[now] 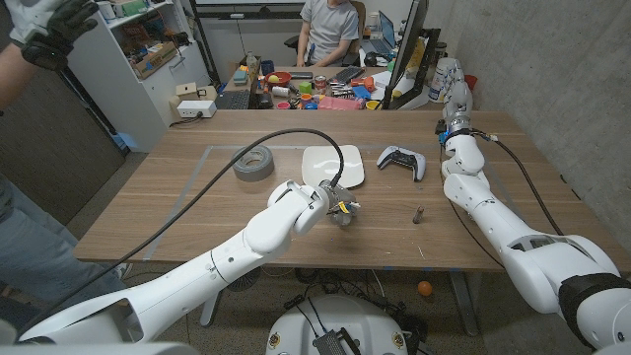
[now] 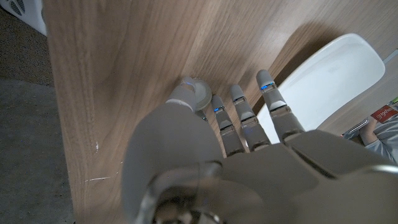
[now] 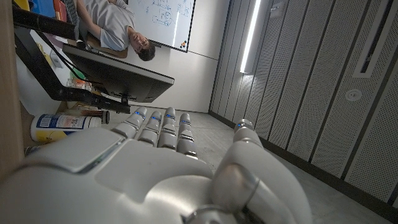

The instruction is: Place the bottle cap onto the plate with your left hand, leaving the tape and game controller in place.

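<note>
My left hand (image 1: pixel 338 208) reaches down to the table just in front of the white plate (image 1: pixel 332 166). In the left wrist view a pale round bottle cap (image 2: pixel 199 92) lies on the wood between the thumb (image 2: pixel 180 94) and the nearest finger, and both touch it. The other fingers (image 2: pixel 268 93) point past the plate's near edge. A grey tape roll (image 1: pixel 254 165) lies left of the plate and a white game controller (image 1: pixel 402 159) right of it. My right hand (image 1: pixel 452 124) is at the table's far right edge with its fingers (image 3: pixel 158 124) apart, holding nothing.
A small dark object (image 1: pixel 418 214) stands on the table between the hand and my right arm. A person's gloved hand (image 1: pixel 54 30) is raised at the left edge. Another person (image 1: pixel 330 28) sits behind a cluttered desk (image 1: pixel 296 89) beyond the table.
</note>
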`<action>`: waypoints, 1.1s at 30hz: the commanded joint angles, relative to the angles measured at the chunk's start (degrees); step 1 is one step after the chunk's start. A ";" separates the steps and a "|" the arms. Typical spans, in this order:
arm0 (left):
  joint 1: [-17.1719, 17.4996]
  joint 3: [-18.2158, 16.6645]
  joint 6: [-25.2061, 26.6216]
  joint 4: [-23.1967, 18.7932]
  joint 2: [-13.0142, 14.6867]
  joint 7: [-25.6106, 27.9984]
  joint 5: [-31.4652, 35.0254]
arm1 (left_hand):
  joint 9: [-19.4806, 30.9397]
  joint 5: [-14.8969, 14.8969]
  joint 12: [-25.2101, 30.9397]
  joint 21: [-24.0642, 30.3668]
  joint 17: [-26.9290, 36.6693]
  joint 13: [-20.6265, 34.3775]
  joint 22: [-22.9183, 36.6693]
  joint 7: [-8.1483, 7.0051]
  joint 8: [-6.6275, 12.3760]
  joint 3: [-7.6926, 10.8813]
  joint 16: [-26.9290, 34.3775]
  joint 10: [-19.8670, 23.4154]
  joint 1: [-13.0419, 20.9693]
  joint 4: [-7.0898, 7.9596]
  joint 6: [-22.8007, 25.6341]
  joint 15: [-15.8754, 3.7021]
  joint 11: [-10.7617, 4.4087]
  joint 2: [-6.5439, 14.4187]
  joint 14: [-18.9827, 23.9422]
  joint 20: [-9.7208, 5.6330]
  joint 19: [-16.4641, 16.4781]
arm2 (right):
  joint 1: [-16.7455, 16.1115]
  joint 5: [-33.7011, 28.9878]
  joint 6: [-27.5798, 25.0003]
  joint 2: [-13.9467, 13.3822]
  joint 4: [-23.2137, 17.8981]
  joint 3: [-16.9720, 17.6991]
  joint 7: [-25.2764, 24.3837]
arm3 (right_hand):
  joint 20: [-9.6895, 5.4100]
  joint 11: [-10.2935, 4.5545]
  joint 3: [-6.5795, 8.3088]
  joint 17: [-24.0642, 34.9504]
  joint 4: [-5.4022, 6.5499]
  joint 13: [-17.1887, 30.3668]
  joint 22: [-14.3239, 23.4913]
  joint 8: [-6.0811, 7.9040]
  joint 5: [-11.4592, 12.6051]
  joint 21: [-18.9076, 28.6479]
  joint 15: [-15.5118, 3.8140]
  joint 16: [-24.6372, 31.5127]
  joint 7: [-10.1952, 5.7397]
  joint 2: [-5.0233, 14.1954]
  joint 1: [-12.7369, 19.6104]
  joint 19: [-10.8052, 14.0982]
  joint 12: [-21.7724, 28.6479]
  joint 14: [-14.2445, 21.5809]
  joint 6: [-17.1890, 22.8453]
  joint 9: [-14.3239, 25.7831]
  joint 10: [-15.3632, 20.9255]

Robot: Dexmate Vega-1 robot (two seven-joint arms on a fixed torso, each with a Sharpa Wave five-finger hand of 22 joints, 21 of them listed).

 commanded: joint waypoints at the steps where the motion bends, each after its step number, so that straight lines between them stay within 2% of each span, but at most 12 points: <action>1: 0.03 0.32 0.19 0.43 -1.20 -0.68 1.03 | 16.51 -0.26 -0.79 0.05 0.29 -0.06 0.07 11.28 -0.40 0.40 -0.15 -0.92 0.66 0.21 14.35 0.21 0.35 0.10 -0.16 0.34 -0.43 | 0.06 0.80 1.25 0.44 0.89 0.44 1.17 | 0.59 0.00 -0.18 0.23 0.04 0.17 0.24 -0.12 0.22 -0.19 0.48 -0.15 -0.28 -0.59 -0.13 0.06 -0.12 -0.16 0.09 0.33 -0.27; 6: -0.01 0.55 0.36 0.70 -1.53 -0.82 1.84 | 16.15 -0.28 -1.13 -0.25 0.44 0.12 0.08 10.95 -0.97 0.45 -0.38 -1.26 0.55 0.37 13.42 0.50 0.25 0.19 -0.32 0.54 -1.32 | 0.16 1.10 1.46 0.52 1.24 0.55 1.66 | 0.75 -0.01 -0.30 0.25 0.09 0.17 0.24 -0.13 0.23 -0.18 0.50 -0.16 -0.30 -0.67 -0.30 0.05 -0.14 -0.24 0.03 0.33 -0.35; 9: -0.34 1.28 0.71 0.92 -2.03 -2.08 4.09 | 15.75 -0.33 -1.84 -0.56 0.62 0.36 0.09 10.84 -1.71 0.39 -1.06 -2.52 0.23 0.62 12.20 1.26 0.86 0.19 -1.50 0.96 -2.25 | 0.29 1.19 1.70 0.59 1.52 0.62 1.85 | 0.84 0.02 -0.38 0.26 0.13 0.17 0.23 -0.14 0.24 -0.17 0.53 -0.14 -0.34 -0.72 -0.41 0.04 -0.15 -0.23 0.00 0.33 -0.38; 11: -0.43 2.01 0.72 0.96 -2.24 -2.64 6.42 | 15.44 -0.39 -2.66 -1.32 0.84 0.62 0.12 11.11 -2.32 0.33 -2.13 -4.11 -0.11 0.87 11.25 2.28 1.68 0.22 -3.65 1.74 -4.33 | 0.33 1.25 1.81 0.62 1.59 0.66 1.96 | 0.87 0.04 -0.42 0.27 0.15 0.17 0.23 -0.15 0.24 -0.17 0.53 -0.13 -0.33 -0.74 -0.47 0.03 -0.15 -0.23 -0.05 0.33 -0.39; 14: -0.70 2.68 -0.11 1.14 -2.53 -4.18 8.49 | 15.30 -0.49 -3.77 -1.91 1.10 0.94 0.15 10.70 -3.37 0.07 -3.18 -6.64 -0.61 1.08 9.06 3.09 2.61 -0.13 -5.76 2.31 -5.87 | 0.49 1.37 1.97 0.71 1.83 0.71 2.15 | 0.93 0.05 -0.47 0.27 0.17 0.17 0.23 -0.15 0.25 -0.18 0.54 -0.15 -0.37 -0.77 -0.53 0.01 -0.16 -0.28 -0.07 0.33 -0.42; 18: -0.46 3.36 -0.41 1.32 -2.98 -5.31 12.22 | 15.30 -0.46 -4.49 -2.54 1.38 1.29 0.19 10.27 -4.37 -0.06 -4.06 -8.43 -0.86 1.14 6.93 3.81 3.48 -0.31 -7.52 2.42 -7.44 | 0.58 1.66 2.16 0.88 1.99 0.84 2.40 | 0.91 0.10 -0.54 0.28 0.20 0.17 0.23 -0.17 0.26 -0.16 0.56 -0.17 -0.35 -0.82 -0.63 0.03 -0.18 -0.36 -0.13 0.33 -0.50; 27: 1.26 3.20 -0.43 1.44 -4.78 -6.93 17.13 | 15.39 -0.32 -4.83 -2.83 1.70 1.70 0.24 10.31 -5.26 0.19 -4.45 -9.54 -0.53 0.99 5.01 4.54 4.37 -0.02 -8.21 2.47 -8.14 | 0.16 2.12 2.46 0.96 1.58 1.05 2.74 | 0.97 0.17 -0.71 0.28 0.25 0.18 0.23 -0.25 0.29 -0.15 0.53 -0.20 -0.27 -0.94 -0.84 0.01 -0.28 -0.52 -0.43 0.34 -0.81; 33: 2.84 3.31 -0.32 1.36 -5.53 -5.96 20.17 | 15.47 -0.24 -4.90 -2.67 1.88 1.95 0.30 10.11 -5.47 0.42 -4.41 -9.94 -0.21 0.88 4.59 4.93 4.11 0.27 -8.00 2.49 -7.76 | -0.20 2.56 2.88 0.89 1.00 1.27 3.41 | 0.99 0.13 -0.81 0.28 0.27 0.18 0.23 -0.28 0.31 -0.14 0.55 -0.17 -0.24 -1.01 -0.96 0.01 -0.28 -0.48 -0.58 0.34 -0.85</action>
